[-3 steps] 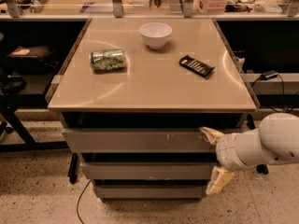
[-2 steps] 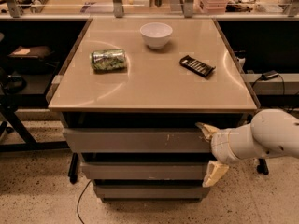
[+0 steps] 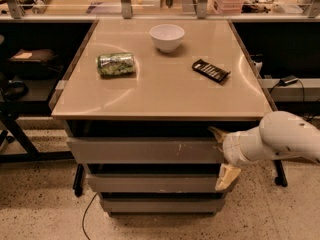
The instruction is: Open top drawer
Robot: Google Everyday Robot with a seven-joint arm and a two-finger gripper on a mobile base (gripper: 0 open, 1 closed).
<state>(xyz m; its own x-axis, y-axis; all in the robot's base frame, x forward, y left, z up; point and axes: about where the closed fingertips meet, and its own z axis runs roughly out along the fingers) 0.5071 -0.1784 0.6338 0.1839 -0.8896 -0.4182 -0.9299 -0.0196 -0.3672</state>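
Observation:
The top drawer is the widest grey front, just under the tan tabletop, with small pale scratches near its middle. It stands slightly out from the cabinet. My gripper is at the drawer's right end, on a white arm coming in from the right. Its two tan fingers are spread apart. One fingertip is above the drawer's top edge and the other hangs below its bottom edge.
Two narrower grey drawer fronts, middle and bottom, sit below. On the tabletop are a white bowl, a crushed green can and a black flat packet. Dark shelving and cables flank the cabinet.
My arm has moved left, bringing the gripper closer onto the right end of the top drawer. The drawer has not visibly moved.

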